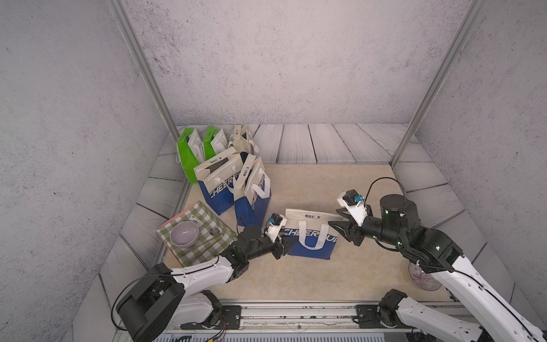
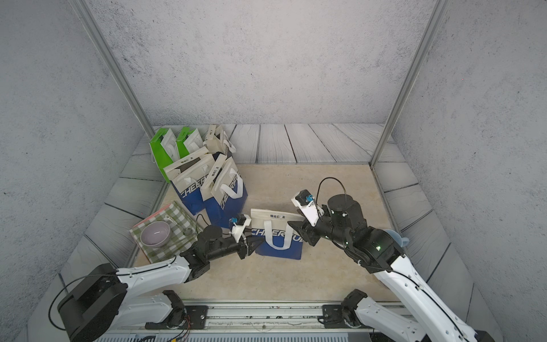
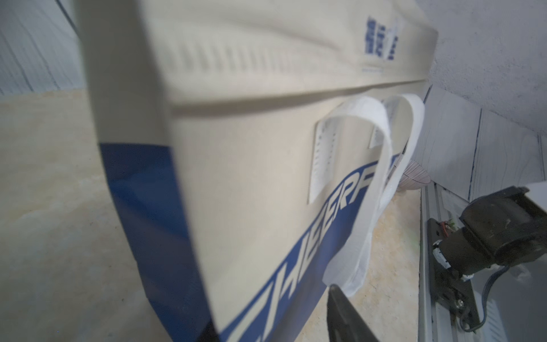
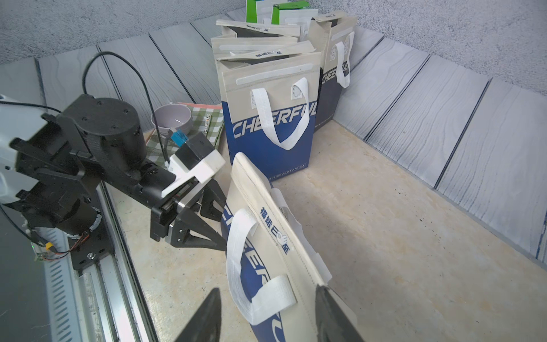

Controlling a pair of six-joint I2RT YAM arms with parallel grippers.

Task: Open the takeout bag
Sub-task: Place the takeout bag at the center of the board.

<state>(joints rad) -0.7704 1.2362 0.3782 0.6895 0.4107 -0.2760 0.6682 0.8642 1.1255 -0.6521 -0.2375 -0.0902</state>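
takeout bag point(image 1: 309, 234) upright, right fingers point(image 4: 204, 322) apart astride one end; left fingers point(image 1: 289, 243) astride other end, grip unclear

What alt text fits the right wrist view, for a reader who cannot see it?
A beige-and-blue CHEERFUL takeout bag, flap folded down, stands between the open jaws of the right gripper; the left gripper straddles its far end. Behind stand more bags and a purple bowl on a green checked cloth.
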